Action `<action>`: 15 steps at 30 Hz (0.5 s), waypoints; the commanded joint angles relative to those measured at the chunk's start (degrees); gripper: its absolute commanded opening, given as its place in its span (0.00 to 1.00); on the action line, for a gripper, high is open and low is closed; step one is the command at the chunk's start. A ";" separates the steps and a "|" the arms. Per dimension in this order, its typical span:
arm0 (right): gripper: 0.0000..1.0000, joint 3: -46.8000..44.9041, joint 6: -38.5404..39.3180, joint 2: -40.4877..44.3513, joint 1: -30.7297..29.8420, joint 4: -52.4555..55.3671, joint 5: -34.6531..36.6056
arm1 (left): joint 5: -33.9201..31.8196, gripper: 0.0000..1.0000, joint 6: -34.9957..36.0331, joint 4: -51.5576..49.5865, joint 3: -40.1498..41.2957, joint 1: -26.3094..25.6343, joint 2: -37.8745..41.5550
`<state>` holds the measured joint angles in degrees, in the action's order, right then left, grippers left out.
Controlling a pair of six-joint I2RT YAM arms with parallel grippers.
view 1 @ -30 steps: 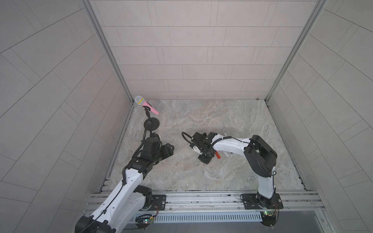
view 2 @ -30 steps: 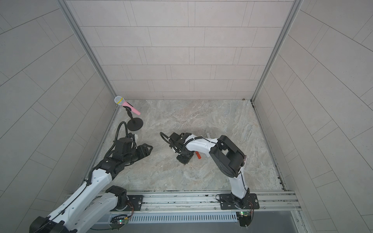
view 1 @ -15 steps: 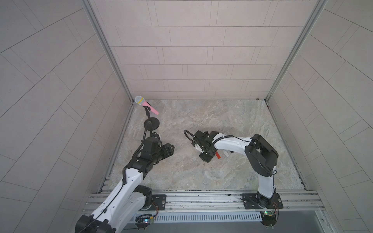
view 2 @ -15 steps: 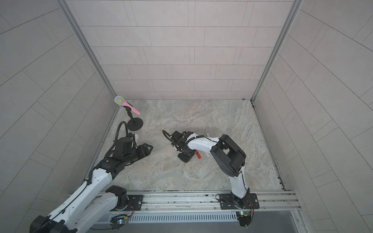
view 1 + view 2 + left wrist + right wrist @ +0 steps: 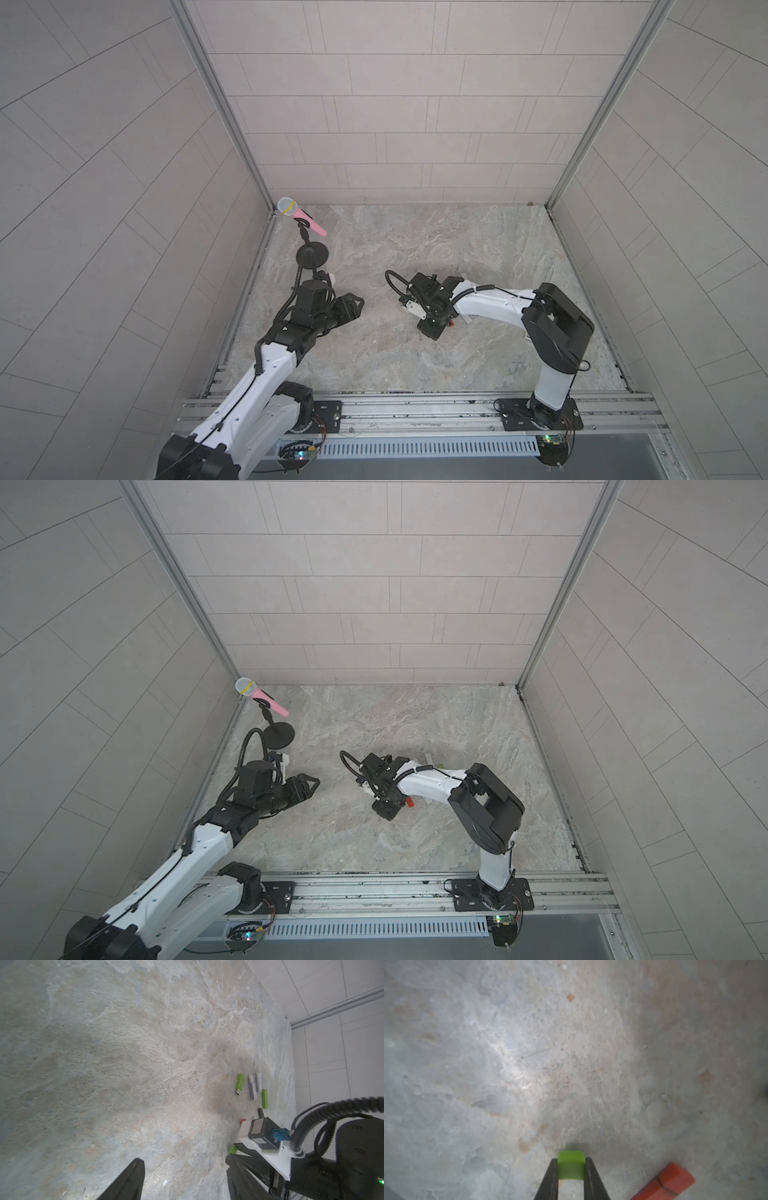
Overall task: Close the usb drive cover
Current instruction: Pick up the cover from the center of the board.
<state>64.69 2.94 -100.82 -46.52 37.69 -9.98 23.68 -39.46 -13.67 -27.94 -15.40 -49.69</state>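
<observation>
At the middle of the bench [image 5: 457,374], right end effector [image 5: 571,1160] pinches a green cap [image 5: 571,1167]. Uncapped green USB drive [image 5: 240,1084] lies flat nearby, plug end roughly toward it. Left end effector [image 5: 359,306] gapes empty, farther off.

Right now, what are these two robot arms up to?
The right hand pinches a small green cap down near the stone table, beside a red drive. The left hand hangs open nearby, holding nothing. Farther off, a green USB drive lies with its plug bare, next to a few other drives.
</observation>
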 commanded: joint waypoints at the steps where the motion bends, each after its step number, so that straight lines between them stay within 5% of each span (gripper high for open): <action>1: 0.16 -2.68 7.12 7.42 0.29 -5.26 -4.22 | 6.70 0.68 -0.94 6.76 1.04 -0.15 -1.24; 7: 0.18 -9.77 17.28 18.26 0.29 -10.71 -9.73 | 13.40 0.66 -1.06 13.57 0.85 -4.00 -5.52; 15: 0.19 -17.31 22.29 27.62 0.28 -20.46 -8.32 | 20.42 0.63 -1.49 22.64 -1.26 -12.99 -12.89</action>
<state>49.19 21.45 -75.31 -46.33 22.85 -18.00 39.42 -40.95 3.03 -27.57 -26.50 -61.19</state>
